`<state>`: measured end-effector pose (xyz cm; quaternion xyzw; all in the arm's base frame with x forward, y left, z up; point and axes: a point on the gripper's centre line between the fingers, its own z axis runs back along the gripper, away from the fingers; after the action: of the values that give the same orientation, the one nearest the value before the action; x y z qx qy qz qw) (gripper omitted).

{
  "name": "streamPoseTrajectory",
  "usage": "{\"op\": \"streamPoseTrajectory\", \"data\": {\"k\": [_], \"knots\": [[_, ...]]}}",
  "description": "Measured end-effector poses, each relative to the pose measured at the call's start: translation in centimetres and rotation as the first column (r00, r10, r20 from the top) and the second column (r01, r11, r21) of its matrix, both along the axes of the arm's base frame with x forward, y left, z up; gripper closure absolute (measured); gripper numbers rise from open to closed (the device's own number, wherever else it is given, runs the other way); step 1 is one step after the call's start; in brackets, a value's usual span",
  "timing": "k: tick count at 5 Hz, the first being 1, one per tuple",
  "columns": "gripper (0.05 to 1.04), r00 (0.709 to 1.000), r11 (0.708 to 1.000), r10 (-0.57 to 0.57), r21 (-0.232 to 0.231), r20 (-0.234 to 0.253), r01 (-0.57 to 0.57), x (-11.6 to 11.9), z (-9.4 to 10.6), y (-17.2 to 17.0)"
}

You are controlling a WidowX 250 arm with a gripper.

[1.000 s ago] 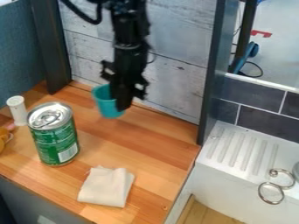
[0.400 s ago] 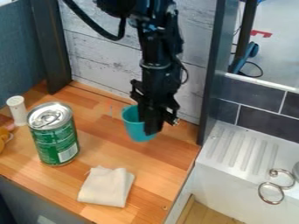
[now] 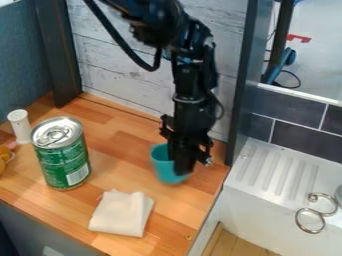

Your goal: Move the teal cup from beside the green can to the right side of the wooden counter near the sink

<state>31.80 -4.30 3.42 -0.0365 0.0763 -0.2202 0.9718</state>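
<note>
The gripper [image 3: 179,162] hangs down at the right part of the wooden counter, shut on a teal cup [image 3: 162,164]. One finger covers the right side of the cup, which is upright with a slight tilt. Left and below the cup lies a folded white cloth [image 3: 121,213]. A green can [image 3: 61,153] with a silver top stands farther left on the counter.
Behind the can is a white shaker [image 3: 19,126], with a yellow-orange item [image 3: 4,157] at the left edge. A dark post [image 3: 241,85] rises at the counter's right side, beside a white sink [image 3: 277,180] with curled metal rings [image 3: 310,220].
The gripper has moved right and toward the camera, carrying the teal cup with it. The can, cloth and shaker have stayed where they were.
</note>
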Motion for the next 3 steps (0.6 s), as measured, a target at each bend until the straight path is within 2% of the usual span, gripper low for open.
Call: {"op": "streamPoseTrajectory", "data": {"k": [1, 2, 3], "knots": [[0.988, 1.000, 0.999, 0.019, 0.051, 0.000, -0.019, -0.4, -0.4, -0.2], [0.955, 0.999, 0.997, 0.044, 0.058, 0.002, -0.044, -1.0, -0.7, -0.1], [0.751, 0.998, 0.997, 0.059, 0.048, -0.025, -0.058, -1.4, -0.7, -0.2]]}}
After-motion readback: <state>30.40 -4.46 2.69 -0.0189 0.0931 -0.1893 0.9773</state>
